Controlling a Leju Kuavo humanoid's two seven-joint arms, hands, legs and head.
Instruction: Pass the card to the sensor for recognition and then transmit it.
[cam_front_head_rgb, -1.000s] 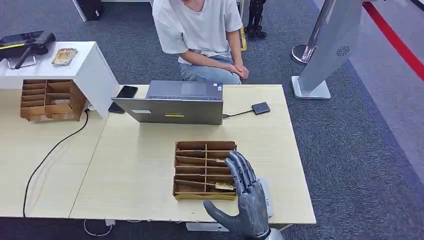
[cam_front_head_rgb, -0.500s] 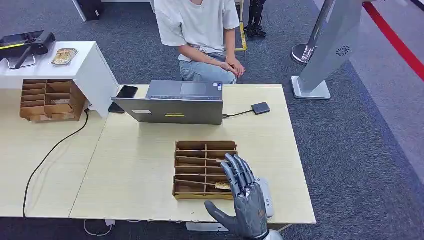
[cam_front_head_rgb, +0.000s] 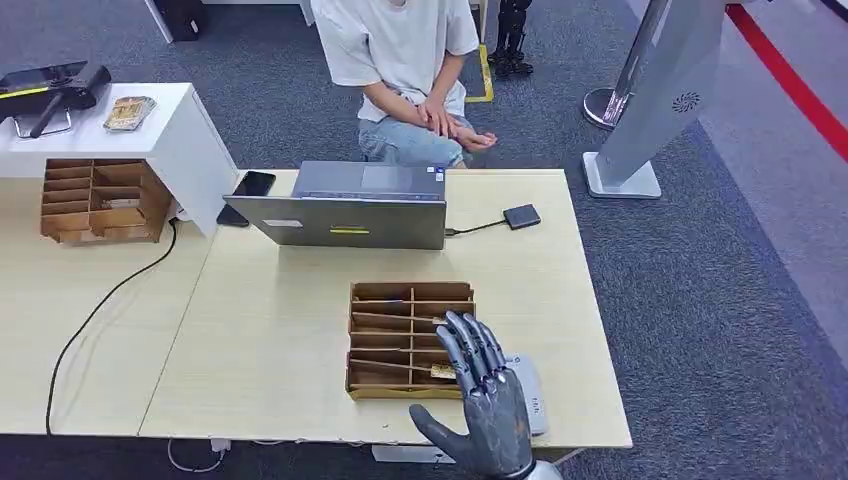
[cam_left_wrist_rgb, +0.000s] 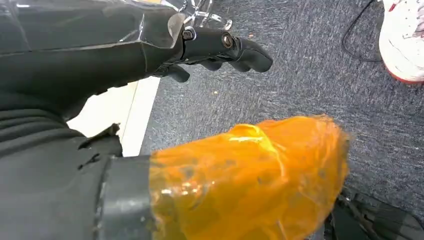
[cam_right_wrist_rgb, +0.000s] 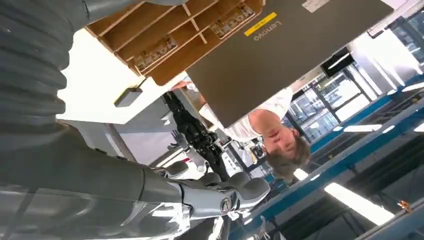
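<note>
The right hand (cam_front_head_rgb: 487, 395) hovers over the near right corner of the wooden rack (cam_front_head_rgb: 410, 339), fingers spread and empty. A card (cam_front_head_rgb: 446, 372) lies in the rack's nearest slot, just under the fingertips. The left hand (cam_left_wrist_rgb: 220, 50) hangs beside the counter (cam_front_head_rgb: 280, 330), fingers open and holding nothing.

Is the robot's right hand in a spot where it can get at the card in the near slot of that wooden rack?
Probably yes. The right hand hovers open over the wooden rack, its fingertips just beside the card, with nothing between them.

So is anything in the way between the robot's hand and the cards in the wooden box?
Nothing visible. The right hand hovers open right over the slotted wooden box, beside the small card lying in its near slot.
</note>
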